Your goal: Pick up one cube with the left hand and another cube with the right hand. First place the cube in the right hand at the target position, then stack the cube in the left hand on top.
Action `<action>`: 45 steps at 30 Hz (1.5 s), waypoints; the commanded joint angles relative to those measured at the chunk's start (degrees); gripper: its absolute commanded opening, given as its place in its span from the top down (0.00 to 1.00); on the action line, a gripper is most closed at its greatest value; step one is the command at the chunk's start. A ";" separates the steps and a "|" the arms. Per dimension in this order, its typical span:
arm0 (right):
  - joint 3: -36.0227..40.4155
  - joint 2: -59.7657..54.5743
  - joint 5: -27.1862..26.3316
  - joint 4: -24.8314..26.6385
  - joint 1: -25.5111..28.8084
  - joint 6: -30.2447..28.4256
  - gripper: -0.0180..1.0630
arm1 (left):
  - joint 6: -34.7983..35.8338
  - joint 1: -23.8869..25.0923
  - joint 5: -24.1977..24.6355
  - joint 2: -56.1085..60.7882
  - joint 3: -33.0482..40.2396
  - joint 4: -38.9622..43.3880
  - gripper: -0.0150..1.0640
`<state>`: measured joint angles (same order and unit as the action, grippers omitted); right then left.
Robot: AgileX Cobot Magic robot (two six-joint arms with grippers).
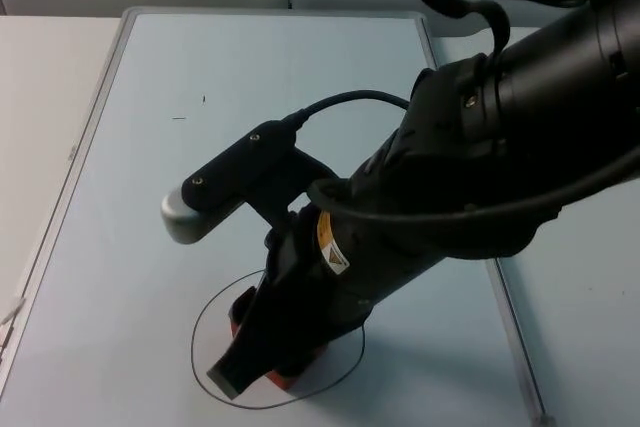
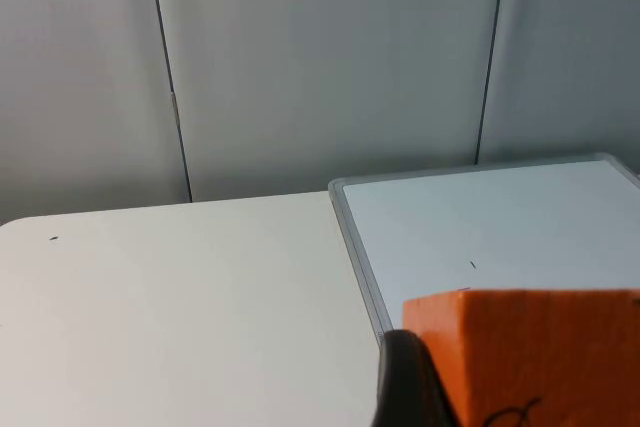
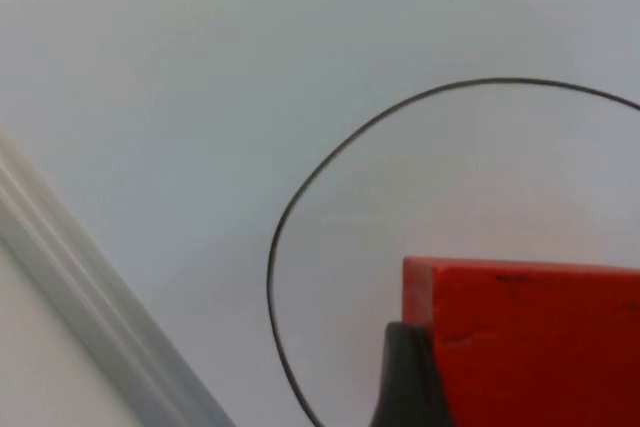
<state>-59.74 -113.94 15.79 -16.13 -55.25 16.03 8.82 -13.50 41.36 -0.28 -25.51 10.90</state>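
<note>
So the right end effector (image 1: 262,355) is down inside the hand-drawn black circle (image 1: 205,307) on the whiteboard (image 1: 150,147), and it's clamped on the red cube (image 1: 240,319). From the top view you barely get to see that cube, just red slivers poking out on either side of the black fingers, since the right arm covers most of it. Can't tell from there if the cube is touching the board or sitting a hair above it. The right wrist view helps a bit: the red cube (image 3: 530,342) sits against a black fingertip (image 3: 408,377), cut off at the frame edge, with the circle line (image 3: 300,197) curving around it.

The left end effector (image 2: 520,387) is pinched on the orange cube (image 2: 540,352), with a black scribble on its face that I can't read. It's cut off too. Behind it there's the whiteboard's corner (image 2: 480,217), the white tabletop (image 2: 180,297) and the grey partition wall (image 2: 320,57).
</note>
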 commanded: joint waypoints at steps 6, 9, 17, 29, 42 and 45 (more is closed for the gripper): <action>0.03 -0.76 -0.32 -0.55 -0.11 1.59 0.99 | 0.20 -0.24 -1.16 0.28 0.07 0.18 0.99; 0.03 -0.76 -0.05 -0.55 -0.11 1.59 0.99 | 0.20 -0.24 -1.16 0.28 0.07 0.18 0.99; 0.03 -0.76 0.30 -0.53 0.55 2.28 0.99 | 0.20 -0.24 -1.16 0.28 0.07 0.18 0.99; 0.03 -0.76 0.84 -0.65 0.96 3.27 0.90 | 0.20 -0.24 -1.16 0.28 0.07 0.18 0.99; 0.00 0.68 0.84 -0.30 0.96 3.27 0.15 | 0.20 -0.24 -1.16 0.28 0.07 0.18 0.99; -0.68 2.97 2.40 -0.30 0.96 3.27 0.15 | 0.20 -0.24 -1.16 0.28 0.07 0.18 0.99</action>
<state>-59.74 -113.38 17.28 -16.58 -54.54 19.05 8.82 -13.50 41.36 -0.28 -25.51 10.90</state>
